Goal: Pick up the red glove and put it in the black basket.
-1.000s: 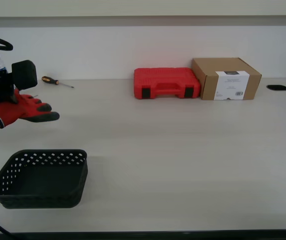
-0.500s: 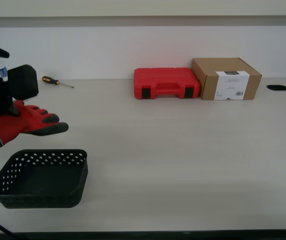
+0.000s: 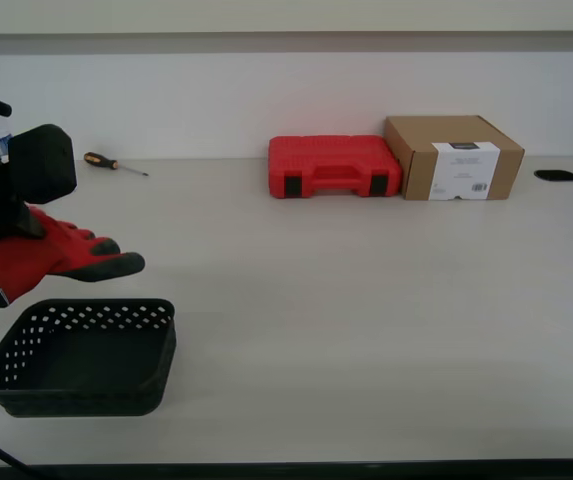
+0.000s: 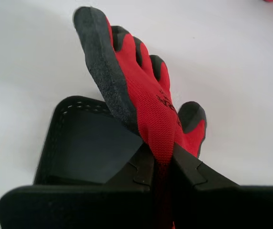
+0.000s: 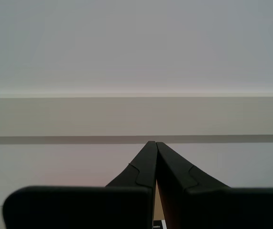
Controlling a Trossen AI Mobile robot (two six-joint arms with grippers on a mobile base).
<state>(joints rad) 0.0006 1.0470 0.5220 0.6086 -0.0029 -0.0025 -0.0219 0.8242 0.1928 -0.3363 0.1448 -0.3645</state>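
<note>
Nearest in the exterior view: the black basket, low on the counter toward that view's left, interior bare. Just above it, airborne: the red glove, dark fingertips pointing toward the exterior view's right, cuff cut off at the frame edge. Pinched between the fingers of my first gripper, clamped tight on the red knit; basket rim directly beneath in the first wrist view, an overlap less plain from the exterior view. Arm body mostly out of frame there. My second gripper: fingers pressed together on nothing, facing a blank wall, unseen from the exterior view. Farther back: a screwdriver, a red case, a cardboard box touching the case.
</note>
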